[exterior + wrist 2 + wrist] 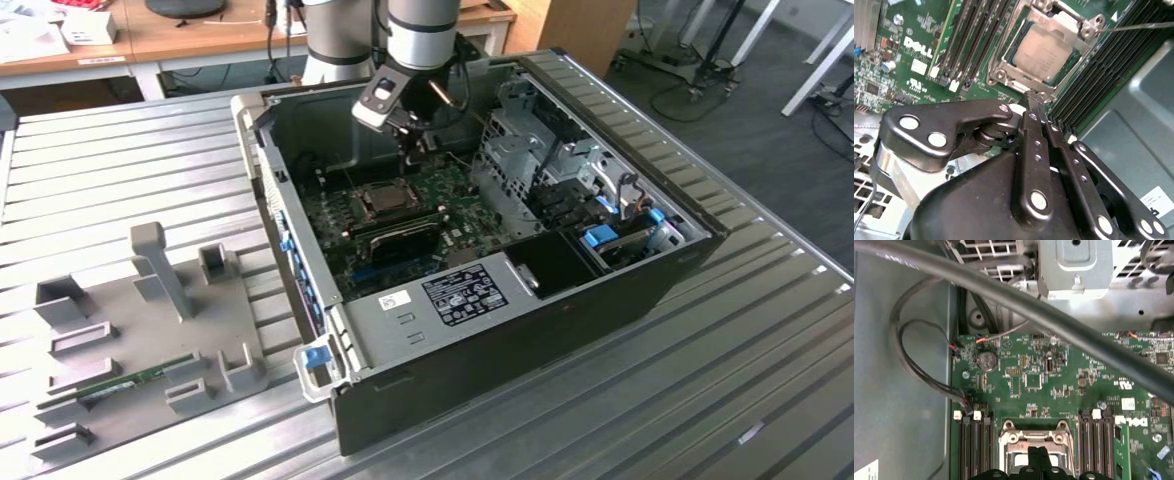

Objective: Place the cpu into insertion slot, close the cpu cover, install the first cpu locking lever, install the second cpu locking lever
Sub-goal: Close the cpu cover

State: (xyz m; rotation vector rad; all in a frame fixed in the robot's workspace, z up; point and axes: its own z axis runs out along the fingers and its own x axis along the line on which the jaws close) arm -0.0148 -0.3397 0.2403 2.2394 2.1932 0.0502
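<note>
The cpu [1046, 50], a silvery-tan square, lies in the insertion slot [387, 200] on the green board inside the open computer case. The cpu cover [1016, 80], a silvery frame, lies flat around the chip. A thin locking lever [1134, 26] runs from one socket corner out over the black memory slots. My gripper [1034, 96] is shut with nothing between its fingers. Its tip hangs just off the socket's edge, close above the board. In the exterior view my gripper [418, 150] hovers over the board behind the socket. The first wrist view shows the fingertips [1036, 454] over the socket frame.
Long black memory slots [1104, 65] flank the socket on both sides. A thick grey cable [1054, 320] crosses above the board. A metal drive cage [534, 150] fills the case at the exterior view's right. A grey fixture tray [147, 330] sits on the slatted table at its left.
</note>
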